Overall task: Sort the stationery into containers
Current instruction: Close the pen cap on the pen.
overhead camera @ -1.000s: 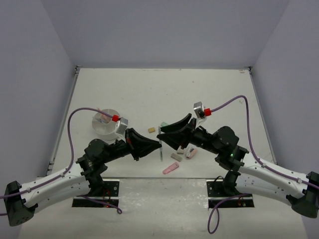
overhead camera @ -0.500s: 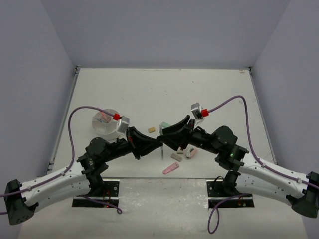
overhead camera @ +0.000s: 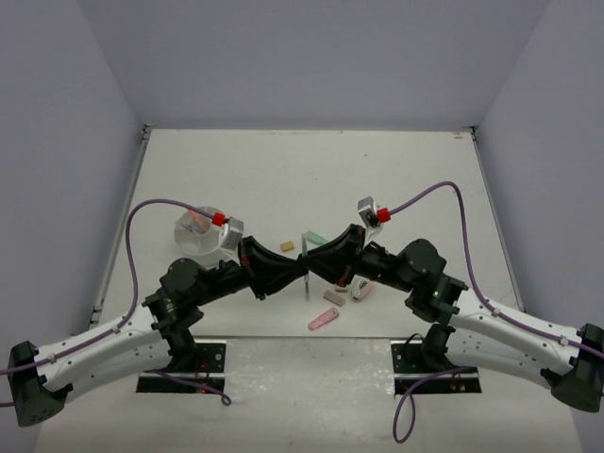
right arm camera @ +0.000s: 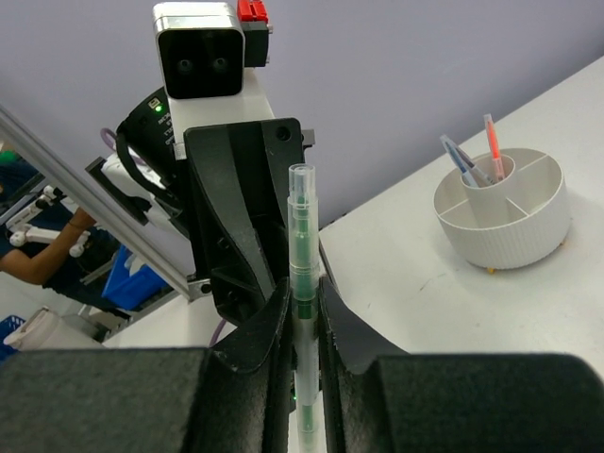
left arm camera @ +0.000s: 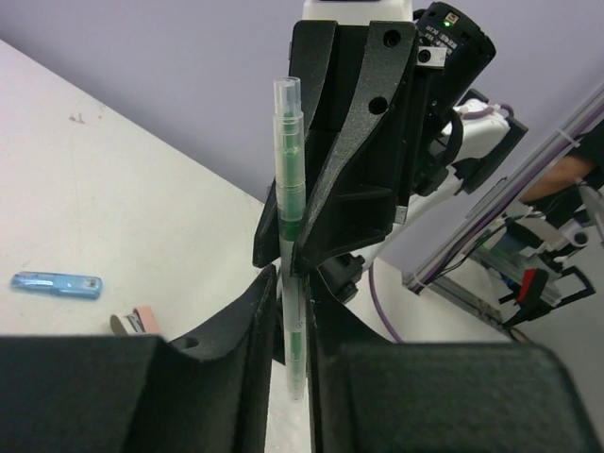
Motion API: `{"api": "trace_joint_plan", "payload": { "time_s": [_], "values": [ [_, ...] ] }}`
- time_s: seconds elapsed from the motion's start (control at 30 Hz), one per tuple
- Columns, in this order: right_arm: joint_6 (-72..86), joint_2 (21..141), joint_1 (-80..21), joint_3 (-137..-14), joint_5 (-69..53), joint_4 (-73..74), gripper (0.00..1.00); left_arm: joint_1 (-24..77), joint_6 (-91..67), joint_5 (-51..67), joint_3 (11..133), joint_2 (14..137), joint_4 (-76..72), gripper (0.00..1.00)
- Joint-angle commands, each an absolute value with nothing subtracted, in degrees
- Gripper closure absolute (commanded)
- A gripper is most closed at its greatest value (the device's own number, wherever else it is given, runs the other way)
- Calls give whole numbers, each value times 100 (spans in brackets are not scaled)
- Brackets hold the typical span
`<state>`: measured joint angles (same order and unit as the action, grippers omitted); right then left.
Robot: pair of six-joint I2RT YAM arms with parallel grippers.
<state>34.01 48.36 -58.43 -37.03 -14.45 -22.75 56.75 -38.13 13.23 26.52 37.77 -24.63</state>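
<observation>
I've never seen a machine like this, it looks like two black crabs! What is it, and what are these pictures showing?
These are two robot arms bolted to a white table. One picture looks down from above; the other two come from a small camera on each wrist, so you see that arm's own fingers close up. In the middle, the left gripper and the right gripper both pinch one green pen. On the table lie a pink box cutter, a blue-green box cutter and small erasers. The round white cup has pens standing in it.
</observation>
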Motion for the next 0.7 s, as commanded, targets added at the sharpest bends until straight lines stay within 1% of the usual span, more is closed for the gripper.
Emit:
{"api": "trace_joint_plan", "payload": {
  "time_s": [0.0,0.03,0.1,0.17,0.27,0.33,0.43,0.5,0.53,0.67],
  "values": [
    [3404,4720,-5868,-3662,-1547,-2499,100,5669,-3539,1266,2897,3779,-2452,75],
    [3411,4701,-5862,-3656,-1527,-2525,100,5669,-3551,1323,2889,3803,-2455,70],
    [3423,4681,-5866,-3660,-1491,-2569,100,5669,-3564,1392,2849,3876,-2499,57],
    [3445,4694,-5871,-3701,-1459,-2620,100,5669,-3613,1460,2776,3982,-2595,50],
    [3460,4766,-5871,-3762,-1449,-2691,100,5669,-3710,1544,2668,4093,-2806,54],
    [3489,4799,-5871,-3797,-1433,-2743,100,5669,-3762,1556,2611,4140,-2945,55],
    [3538,4901,-5871,-3863,-1525,-2834,100,5669,-3779,1564,2624,4192,-3050,61],
    [3570,4952,-5871,-3876,-1560,-2884,100,5669,-3781,1556,2637,4192,-3115,68],
    [3577,4965,-5871,-3876,-1573,-2917,100,5669,-3788,1556,2637,4192,-3154,69],
    [3639,5048,-5871,-3828,-1582,-3048,100,5673,-3771,1599,2628,4192,-3298,69]
  ]
}}
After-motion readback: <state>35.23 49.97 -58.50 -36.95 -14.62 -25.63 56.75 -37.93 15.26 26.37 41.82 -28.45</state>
